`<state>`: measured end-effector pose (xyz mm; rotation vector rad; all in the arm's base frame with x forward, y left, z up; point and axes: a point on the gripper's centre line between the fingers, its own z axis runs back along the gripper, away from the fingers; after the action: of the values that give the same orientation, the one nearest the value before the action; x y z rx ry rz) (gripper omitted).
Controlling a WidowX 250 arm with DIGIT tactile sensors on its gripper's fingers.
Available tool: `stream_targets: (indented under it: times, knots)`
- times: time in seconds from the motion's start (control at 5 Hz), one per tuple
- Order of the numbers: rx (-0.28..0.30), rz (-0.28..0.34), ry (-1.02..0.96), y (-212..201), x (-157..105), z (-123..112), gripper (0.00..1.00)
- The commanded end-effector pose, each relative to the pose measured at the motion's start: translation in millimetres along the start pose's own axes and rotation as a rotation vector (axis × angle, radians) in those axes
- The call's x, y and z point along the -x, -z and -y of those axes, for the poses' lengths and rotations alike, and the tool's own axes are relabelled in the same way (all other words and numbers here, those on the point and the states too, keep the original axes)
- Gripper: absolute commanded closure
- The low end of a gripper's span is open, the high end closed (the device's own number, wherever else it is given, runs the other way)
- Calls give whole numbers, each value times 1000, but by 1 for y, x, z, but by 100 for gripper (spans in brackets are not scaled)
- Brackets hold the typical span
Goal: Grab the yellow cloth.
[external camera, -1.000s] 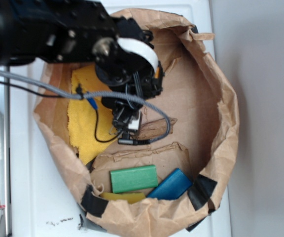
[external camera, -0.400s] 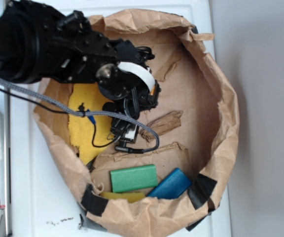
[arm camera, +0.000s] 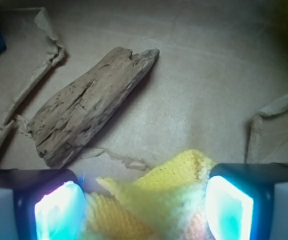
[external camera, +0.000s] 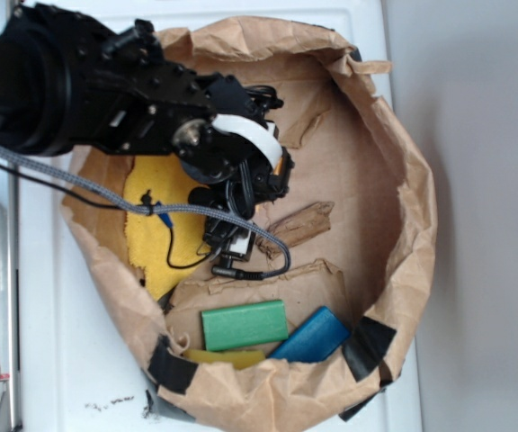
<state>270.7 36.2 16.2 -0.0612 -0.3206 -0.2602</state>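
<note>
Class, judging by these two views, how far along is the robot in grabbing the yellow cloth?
Done: the gripper is positioned over the yellow cloth, jaws open on either side of a raised fold. In hand: nothing is clamped yet. Left: closing on the fold and lifting it from the paper bag.

You see everything lying inside the paper bag. The cloth sits at nine o'clock under the gripper, a piece of driftwood at centre, and two blocks side by side at six o'clock.
</note>
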Motion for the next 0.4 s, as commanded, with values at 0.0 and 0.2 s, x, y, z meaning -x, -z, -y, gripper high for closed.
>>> stream_targets:
  times: [0.0,0.2]
  knots:
    - [15,-17,-1,-3,-7,2,100]
    - [19,-13,-2,-5,-6,2,100]
